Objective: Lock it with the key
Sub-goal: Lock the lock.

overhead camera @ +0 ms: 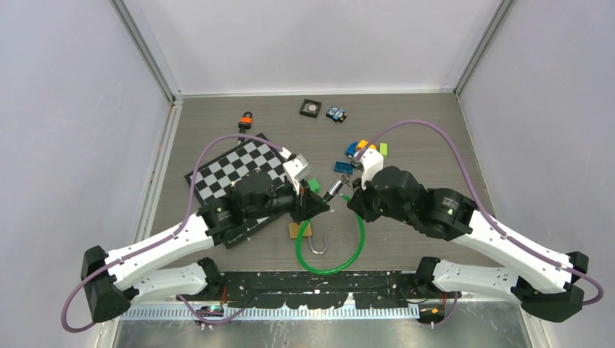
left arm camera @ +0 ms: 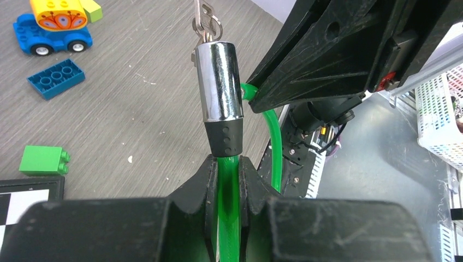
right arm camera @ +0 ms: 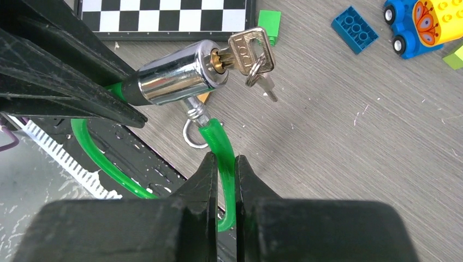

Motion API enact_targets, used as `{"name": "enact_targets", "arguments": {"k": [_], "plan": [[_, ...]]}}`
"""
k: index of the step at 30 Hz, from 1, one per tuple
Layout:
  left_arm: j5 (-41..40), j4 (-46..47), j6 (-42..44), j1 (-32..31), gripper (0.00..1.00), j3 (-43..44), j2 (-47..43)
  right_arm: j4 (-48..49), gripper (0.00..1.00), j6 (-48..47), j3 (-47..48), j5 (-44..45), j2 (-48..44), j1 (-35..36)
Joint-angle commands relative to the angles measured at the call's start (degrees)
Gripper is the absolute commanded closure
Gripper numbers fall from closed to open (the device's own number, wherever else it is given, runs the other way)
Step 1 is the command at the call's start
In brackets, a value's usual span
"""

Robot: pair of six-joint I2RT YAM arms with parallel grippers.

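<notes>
The left arm reaches high over the table's (overhead camera: 435, 145) middle, its left gripper (left arm camera: 225, 164) clamped on the green cable (left arm camera: 226, 191) just below the chrome lock barrel (left arm camera: 219, 82). One key (right arm camera: 248, 50) sits in the barrel; a second key (right arm camera: 268, 90) dangles from it. The right gripper (right arm camera: 222, 164), facing it, pinches the cable's other end, whose metal tip touches the barrel's side. Beyond lie one blue brick (right arm camera: 355, 30) and one green brick (right arm camera: 269, 24).
</notes>
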Motion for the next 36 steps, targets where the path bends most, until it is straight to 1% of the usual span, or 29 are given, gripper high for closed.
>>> {"name": "enact_targets", "arguments": {"k": [1,7,11,17,22,29,36], "plan": [[10.4,-7.0,-1.5,-3.6,1.00,-1.9,1.7,20.9,0.99,6.5,1.7,8.7,0.8,-1.9],[11.3,-6.0,-1.9,-4.3,1.00,-1.5,2.5,22.8,0.99,6.7,-0.1,8.8,2.2,-1.9],[10.5,-6.1,-1.8,-4.3,1.00,-1.9,2.8,23.6,0.99,7.0,-0.6,7.1,1.8,-1.9],[7.9,-9.3,0.0,-4.3,1.00,-1.1,4.0,27.4,0.99,5.7,-2.8,4.0,-2.7,-1.9],[5.9,-9.9,1.0,-4.3,0.89,-0.5,4.1,26.9,0.99,5.2,-3.4,0.9,-5.3,-1.9],[3.2,-6.8,0.5,-4.3,0.85,-1.2,3.0,27.3,0.99,7.0,-6.6,-4.1,-6.4,-1.9],[3.3,-5.7,0.3,-4.3,0.78,-1.1,3.1,28.3,0.99,8.5,-8.0,-7.3,-7.1,-1.9]]}}
